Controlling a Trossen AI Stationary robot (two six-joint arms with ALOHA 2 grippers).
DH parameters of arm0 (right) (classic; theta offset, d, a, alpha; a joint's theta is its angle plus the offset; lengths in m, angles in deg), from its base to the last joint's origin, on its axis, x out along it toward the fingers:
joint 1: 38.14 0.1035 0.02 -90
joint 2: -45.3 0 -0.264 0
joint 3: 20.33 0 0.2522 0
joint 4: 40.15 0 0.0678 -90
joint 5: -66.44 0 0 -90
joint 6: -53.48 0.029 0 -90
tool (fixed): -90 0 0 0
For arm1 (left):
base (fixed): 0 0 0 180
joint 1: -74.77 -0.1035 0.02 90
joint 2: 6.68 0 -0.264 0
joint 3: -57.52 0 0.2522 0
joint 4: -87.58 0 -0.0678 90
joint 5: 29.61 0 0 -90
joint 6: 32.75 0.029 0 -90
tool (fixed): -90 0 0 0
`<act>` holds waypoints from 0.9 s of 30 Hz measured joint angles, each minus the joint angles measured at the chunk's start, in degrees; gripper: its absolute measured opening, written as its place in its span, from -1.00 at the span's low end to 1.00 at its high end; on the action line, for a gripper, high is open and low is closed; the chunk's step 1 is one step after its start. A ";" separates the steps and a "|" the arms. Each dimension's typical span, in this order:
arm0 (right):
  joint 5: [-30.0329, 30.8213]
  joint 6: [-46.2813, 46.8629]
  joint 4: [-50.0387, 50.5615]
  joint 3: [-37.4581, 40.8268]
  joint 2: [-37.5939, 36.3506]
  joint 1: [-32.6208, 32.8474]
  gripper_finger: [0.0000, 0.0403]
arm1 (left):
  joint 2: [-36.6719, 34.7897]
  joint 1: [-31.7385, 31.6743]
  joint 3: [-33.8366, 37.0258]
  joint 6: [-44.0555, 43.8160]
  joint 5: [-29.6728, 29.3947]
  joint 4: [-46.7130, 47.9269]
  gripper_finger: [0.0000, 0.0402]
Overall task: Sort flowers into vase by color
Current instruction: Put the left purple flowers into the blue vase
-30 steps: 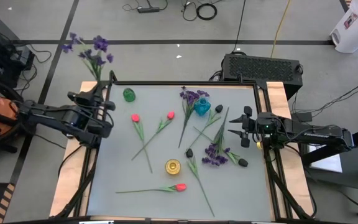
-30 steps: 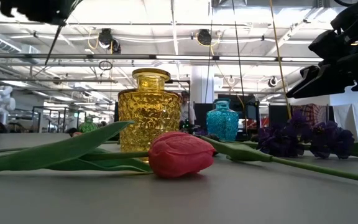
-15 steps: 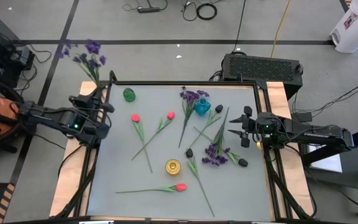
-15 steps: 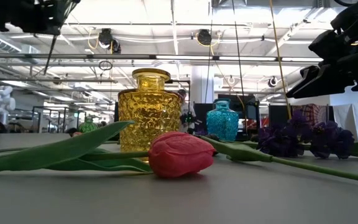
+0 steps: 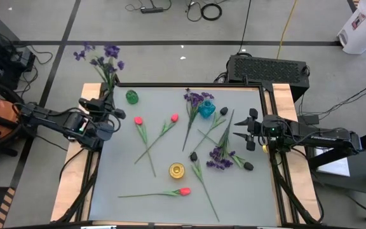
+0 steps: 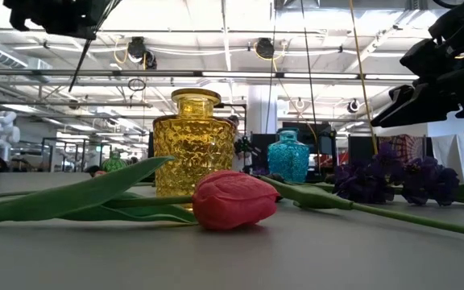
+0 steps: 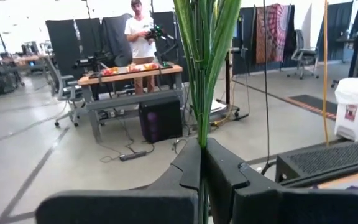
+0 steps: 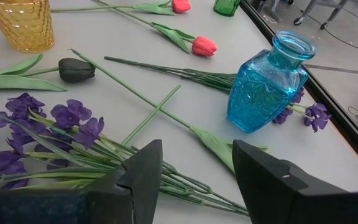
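Note:
My left gripper point(image 5: 109, 109) hovers at the table's far left corner, shut on a bunch of purple flowers point(image 5: 105, 56) whose blooms reach out beyond the far edge. My right gripper point(image 5: 239, 135) waits open at the right edge, above a purple bunch point(image 8: 36, 124) that lies on the table. Red tulips point(image 5: 138, 120) point(image 5: 174, 117) point(image 5: 183, 191), black tulips point(image 5: 194, 156) point(image 5: 248, 166) and another purple bunch point(image 5: 197, 98) lie flat on the table. A green vase point(image 5: 132, 97), a blue vase point(image 5: 206, 109) and a yellow vase point(image 5: 177, 170) stand upright. My left gripper pinches the bunch's green stems point(image 7: 202, 132) between its two fingers point(image 7: 225, 169), well below the blooms. The fingers come level, pointing toward the far edge. The bunch is lifted clear of the table and slants up and away, with a stem end point(image 6: 83, 64) hanging below the gripper.
Stems cross one another around the table's middle and right. A black frame point(image 5: 189, 85) runs along the table's edges. A dark box point(image 5: 269, 67) sits beyond the far right corner. A person stands at a bench point(image 7: 143, 34) far off in the room.
My left gripper has turned at the wrist while staying shut on the stems. The purple bunch has swung toward the left and then back toward the right, so its blooms now stand a little farther right than a second ago. The right arm has kept still.

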 joint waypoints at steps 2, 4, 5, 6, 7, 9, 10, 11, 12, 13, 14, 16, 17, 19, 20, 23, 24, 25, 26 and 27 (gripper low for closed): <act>0.01 0.00 0.00 0.00 -0.02 -0.01 -0.07 | 0.00 0.00 0.00 3.09 0.74 -1.28 -0.95; 0.00 0.00 0.02 0.00 0.00 0.01 -0.07 | 0.00 -0.01 0.00 4.77 2.64 -2.41 -0.95; 0.02 0.00 0.00 0.00 0.00 0.01 -0.07 | 0.00 -0.02 0.00 5.30 3.87 -2.86 -0.95; 0.02 0.00 0.00 0.00 0.00 0.00 -0.07 | 0.00 -0.02 0.00 6.14 5.14 -3.31 -0.95; 0.01 0.00 0.00 0.00 -0.02 -0.01 -0.07 | 0.00 -0.02 0.00 6.71 6.37 -3.78 -0.95; 0.00 0.00 0.00 0.00 0.00 0.00 -0.07 | 0.00 -0.02 0.00 8.35 8.87 -5.29 -0.95; 0.00 0.00 0.00 0.00 -0.01 0.01 -0.07 | 0.00 -0.02 0.00 9.49 9.86 -5.97 -0.95; 0.00 0.00 0.00 0.00 -0.01 0.00 -0.07 | 0.00 -0.02 0.00 10.98 10.82 -6.76 -0.95; 0.00 0.00 0.00 0.00 0.00 -0.01 -0.07 | 0.00 -0.02 0.00 12.62 11.77 -8.00 -0.95; 0.00 0.00 0.00 0.00 -0.01 0.00 -0.07 | 0.00 -0.02 0.00 14.41 12.58 -9.47 -0.95; 0.00 0.00 0.00 0.00 -0.02 0.01 -0.07 | 0.00 -0.02 0.00 16.55 13.60 -11.19 -0.95; 0.00 0.00 0.00 0.00 -0.01 -0.01 -0.07 | 0.00 -0.02 0.00 21.95 16.86 -15.60 -0.95; 0.00 0.00 0.00 0.00 0.00 0.00 -0.07 | 0.00 -0.02 0.00 24.82 18.79 -18.32 -0.95; 0.01 0.00 0.00 0.00 -0.02 0.00 -0.07 | 0.00 -0.02 0.00 30.79 23.35 -24.43 -0.95; 0.01 0.00 0.00 0.00 -0.02 0.01 -0.07 | 0.00 -0.02 0.00 33.64 25.71 -27.44 -0.95; 0.00 0.00 0.00 0.00 -0.01 0.01 -0.07 | 0.00 0.00 0.00 41.53 32.79 -35.75 -0.95; 0.00 0.00 0.00 0.00 -0.02 -0.01 -0.07 | 0.00 -0.02 0.00 43.71 35.03 -38.25 -0.95; 0.01 0.00 0.00 0.00 -0.01 0.01 -0.07 | 0.00 -0.06 0.00 45.54 36.90 -40.20 -0.95; 0.00 0.00 0.00 0.00 0.00 -0.01 -0.07 | 0.00 -0.20 0.00 47.26 38.81 -41.99 -0.95; 0.00 0.00 0.00 0.00 0.00 -0.01 -0.07 | 0.00 -0.45 0.00 48.80 40.99 -43.43 -0.95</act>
